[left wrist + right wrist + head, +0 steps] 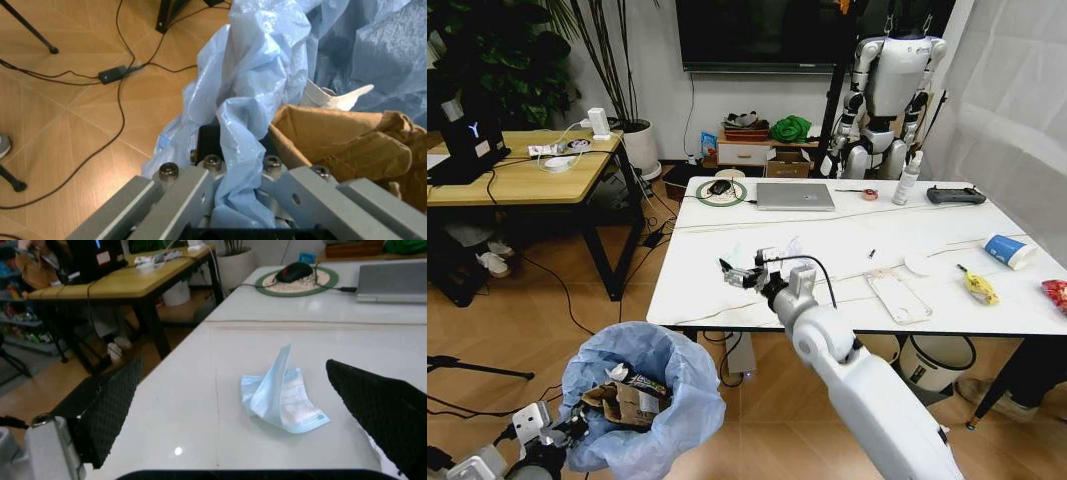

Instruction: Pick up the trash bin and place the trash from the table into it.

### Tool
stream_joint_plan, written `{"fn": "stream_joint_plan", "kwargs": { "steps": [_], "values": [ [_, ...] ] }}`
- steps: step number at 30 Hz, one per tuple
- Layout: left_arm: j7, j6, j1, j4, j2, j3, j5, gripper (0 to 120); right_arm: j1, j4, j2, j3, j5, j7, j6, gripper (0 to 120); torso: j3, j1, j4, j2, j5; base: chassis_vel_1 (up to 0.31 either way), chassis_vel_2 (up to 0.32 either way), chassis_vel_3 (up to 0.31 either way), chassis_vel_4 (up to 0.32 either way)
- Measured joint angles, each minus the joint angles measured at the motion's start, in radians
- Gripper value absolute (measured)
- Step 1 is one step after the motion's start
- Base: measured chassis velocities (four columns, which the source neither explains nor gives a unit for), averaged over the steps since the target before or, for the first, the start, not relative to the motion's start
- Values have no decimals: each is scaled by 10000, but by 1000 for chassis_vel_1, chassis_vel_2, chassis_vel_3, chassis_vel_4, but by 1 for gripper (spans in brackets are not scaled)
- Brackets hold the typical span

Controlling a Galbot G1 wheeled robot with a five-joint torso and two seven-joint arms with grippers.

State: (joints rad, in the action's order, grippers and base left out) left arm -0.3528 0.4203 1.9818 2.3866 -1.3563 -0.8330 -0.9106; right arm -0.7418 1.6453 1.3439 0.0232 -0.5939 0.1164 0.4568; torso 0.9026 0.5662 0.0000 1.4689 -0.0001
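Liner plastic bunches between the jaws of the left gripper (233, 200), which are clamped on the rim of the trash bin (642, 400). The bin hangs low at the robot's left, off the near-left corner of the table (727, 290), over the wooden floor. Brown cardboard (347, 145) and a white scrap already sit inside it.

Farther out, the right gripper (745, 272) reaches over the near-left part of the surface. Its jaws stand wide apart, holding nothing. In the right wrist view a crumpled light-blue face mask (283, 400) lies on the surface straight ahead of them, in line with the gap between the two black pads (110, 410) and slightly beyond their tips. It stands up in a thin fold, its flat base running roughly across the line of approach, so a short advance and descent would likely bring the pads to either side of it. The right arm is clearly the nearer one; the left is taken up with the bin.

Farther right on the surface lie the remaining pieces, well apart from the jaws: a clear plastic tray (898, 296), a yellow wrapper (978, 287), a blue paper cup (1009, 250) on its side, and something red (1056, 295) at the far right edge.
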Motion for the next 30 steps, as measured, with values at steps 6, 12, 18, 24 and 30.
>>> {"fn": "stream_joint_plan", "kwargs": {
  "steps": [6,12,18,24,30],
  "values": [
    [11,-19,58,115,-57,-35,60,0,953,-1930,460,186,578,-623,-10,100,1,1,1,0,0,0,0,0,0],
    [16,-25,63,162,-99,-53,61,0,1285,-2898,707,309,958,-911,-277,100,0,0,0,-1,1,0,0,0,0],
    [20,-31,33,161,-125,-59,61,0,1434,-3738,893,424,1254,-1238,-590,97,-1,0,-1,-1,1,0,0,0,0],
    [28,-35,0,116,-153,-30,68,0,1645,-4584,1052,418,1526,-1466,-875,71,-1,0,0,-1,1,0,0,0,0],
    [35,-41,-30,76,-141,-34,68,0,1638,-4644,1061,429,1578,-1491,-924,50,-1,-1,-1,0,1,0,0,0,0]
  ]
}}
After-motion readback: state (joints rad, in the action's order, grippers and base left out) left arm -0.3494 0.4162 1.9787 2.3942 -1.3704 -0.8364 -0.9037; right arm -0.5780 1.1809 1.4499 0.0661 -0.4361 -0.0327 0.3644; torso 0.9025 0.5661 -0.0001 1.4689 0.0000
